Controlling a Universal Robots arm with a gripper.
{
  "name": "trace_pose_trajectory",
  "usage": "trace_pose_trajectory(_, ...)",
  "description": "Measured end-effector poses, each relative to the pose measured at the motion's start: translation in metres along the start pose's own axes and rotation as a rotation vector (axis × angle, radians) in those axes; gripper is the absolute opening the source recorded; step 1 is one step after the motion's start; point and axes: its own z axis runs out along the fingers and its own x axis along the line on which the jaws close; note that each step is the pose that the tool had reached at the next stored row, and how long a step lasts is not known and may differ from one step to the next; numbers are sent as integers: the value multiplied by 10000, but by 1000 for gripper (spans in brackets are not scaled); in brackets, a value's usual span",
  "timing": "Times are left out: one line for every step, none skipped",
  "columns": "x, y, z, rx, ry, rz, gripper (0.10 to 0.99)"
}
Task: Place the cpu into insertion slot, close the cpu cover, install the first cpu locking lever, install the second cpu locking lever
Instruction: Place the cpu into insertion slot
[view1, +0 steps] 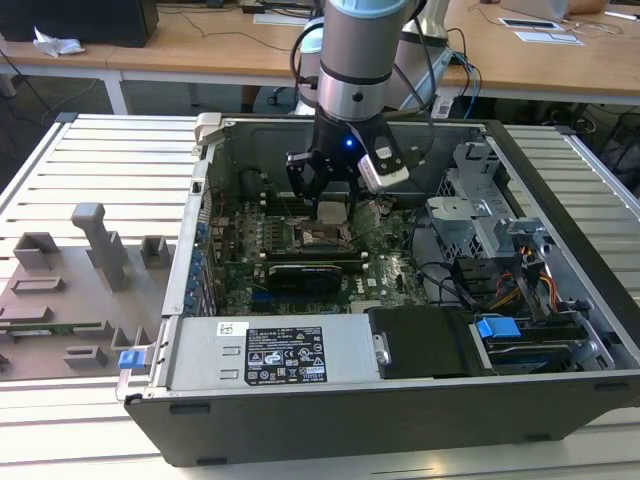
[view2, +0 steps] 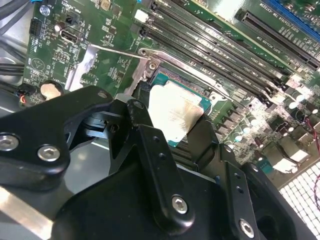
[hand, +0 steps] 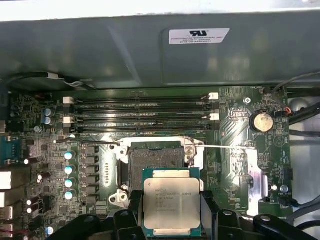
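**Chip gripped over the bare socket**

The black two-fingered gripper (hand: 171, 212) is clamped on the small flat square cpu (hand: 171, 200), silvery-grey metal on top with a thin green rim. One of its black fingers (hand: 134, 201) presses against each of two opposite edges. In the first wrist view the cpu overlaps one edge of the square insertion slot (hand: 155, 159), whose dark centre lies uncovered in its black and silver frame (whether chip and frame touch, I cannot tell). Two thin silvery wire levers (hand: 85, 142) stretch away from the slot's corners, one to each side. Long black memory slots (hand: 142, 112) run just beyond it on the green motherboard (hand: 235, 125). In the exterior view the arm reaches down into the open dark-grey metal computer case (view1: 300, 440), which lies on a pale slatted table (view1: 100, 150).
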Motion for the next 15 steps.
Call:
trace_pose_trajectory(0,-1,16,0,0,0,541)
trace_pose_trajectory(-1,-1,30,-1,-1,0,541)
trace_pose_trajectory(-1,-2,42,-1,-1,0,541)
trace_pose_trajectory(-1,-3,52,0,-1,0,541)
trace_pose_trajectory(-1,-4,72,-1,-1,0,541)
trace_pose_trajectory(-2,-4,88,-1,0,0,541)
trace_pose_trajectory(-2,-5,98,-1,0,0,541)
trace_pose_trajectory(-2,-5,110,-1,-1,0,541)
trace_pose_trajectory(-2,-5,123,0,0,1,541)
trace_pose_trajectory(-2,-3,133,-1,-1,1,541)
trace_pose_trajectory(-2,0,154,0,-1,1,541)
trace_pose_trajectory(-2,3,163,0,-1,2,541)
trace_pose_trajectory(-2,10,169,9,0,2,541)
trace_pose_trajectory(-2,24,175,60,-2,1,541)
trace_pose_trajectory(-2,38,179,102,-3,2,541)
